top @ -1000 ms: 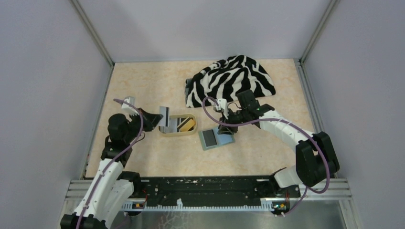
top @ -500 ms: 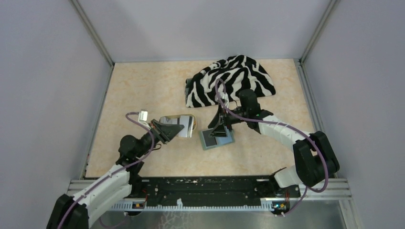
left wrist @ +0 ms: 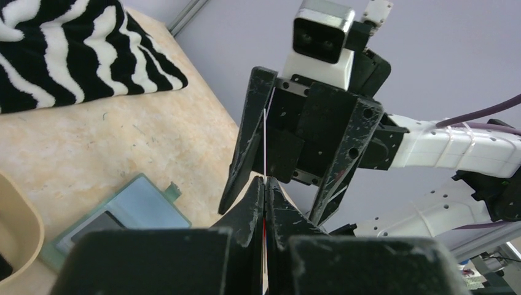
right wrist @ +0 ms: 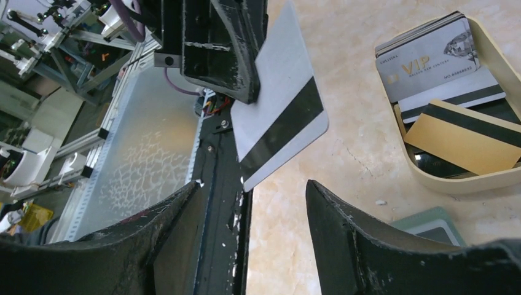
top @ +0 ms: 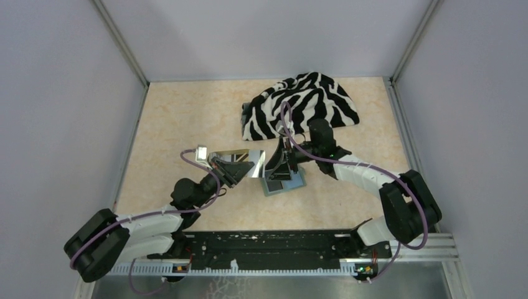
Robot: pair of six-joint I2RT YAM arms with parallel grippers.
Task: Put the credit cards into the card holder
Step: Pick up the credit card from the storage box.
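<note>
Currently, a grey card with a black stripe is pinched in the closed left gripper. It is held out between the wide-open fingers of the right gripper, probably for a handover; contact is unclear. The open holder lies just below. More cards wait in the tray. A second ago the left gripper was at the tray and the right's jaws were narrower.
</note>
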